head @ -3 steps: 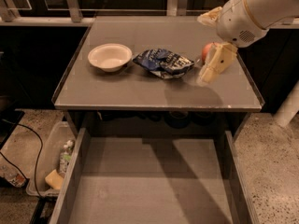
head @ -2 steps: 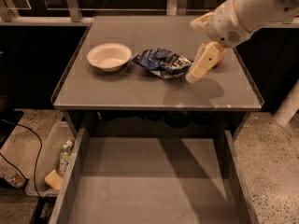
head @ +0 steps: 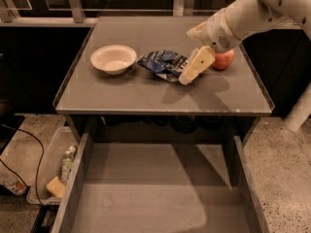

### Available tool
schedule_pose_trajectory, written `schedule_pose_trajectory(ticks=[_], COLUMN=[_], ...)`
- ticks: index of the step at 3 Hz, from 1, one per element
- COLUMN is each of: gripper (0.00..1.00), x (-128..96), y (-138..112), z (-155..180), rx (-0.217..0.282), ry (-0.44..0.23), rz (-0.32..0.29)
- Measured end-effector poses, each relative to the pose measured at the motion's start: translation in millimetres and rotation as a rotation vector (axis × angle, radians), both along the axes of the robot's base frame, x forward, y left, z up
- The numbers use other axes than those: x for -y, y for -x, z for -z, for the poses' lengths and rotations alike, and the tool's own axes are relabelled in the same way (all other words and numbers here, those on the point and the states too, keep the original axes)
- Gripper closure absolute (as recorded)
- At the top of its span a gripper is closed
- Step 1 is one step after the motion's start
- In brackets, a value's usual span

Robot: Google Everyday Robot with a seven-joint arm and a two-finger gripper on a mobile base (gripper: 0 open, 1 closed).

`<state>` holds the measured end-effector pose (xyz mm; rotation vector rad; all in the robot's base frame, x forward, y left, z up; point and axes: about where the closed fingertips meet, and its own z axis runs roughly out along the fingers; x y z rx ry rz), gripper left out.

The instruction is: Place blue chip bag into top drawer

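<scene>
Squarely in the middle of the grey tabletop (head: 146, 93), the blue chip bag (head: 163, 64) lies crumpled and flat, its long axis running roughly side to side across the view, with its right end under or against the tip of the gripper (head: 192, 72). The gripper angles down from the upper right at the end of the robot's white arm (head: 243, 18) and overlaps the bag in view at that right end; it is spread open and not yet pinching foil, but whether it truly touches the bag cannot be told from this angle. The bag therefore lies just to the left of the gripper and slightly farther back, so a grasp looks to call for a short shift leftward over its width. A red apple (head: 223, 59) sits just behind the gripper on the right, near enough to be nudged, while a white bowl (head: 113, 58) stands just beside the bag's left end. Below the table's front edge the top drawer (head: 146, 188) is pulled open, and the way down to it appears unobstructed. A clear plastic bin (head: 48, 164) of clutter rests on the floor at lower left.
</scene>
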<state>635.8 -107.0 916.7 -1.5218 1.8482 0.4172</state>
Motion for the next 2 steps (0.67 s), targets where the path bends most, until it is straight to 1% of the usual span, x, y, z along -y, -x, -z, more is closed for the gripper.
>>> schedule_pose_trajectory(ticks=[1,2], gripper=[0.00,0.00], x=[-13,-27], y=[-20,-45], z=[20,40], rx=[-0.004,-0.020], ry=[0.003,-0.002], rz=[0.027,0.063])
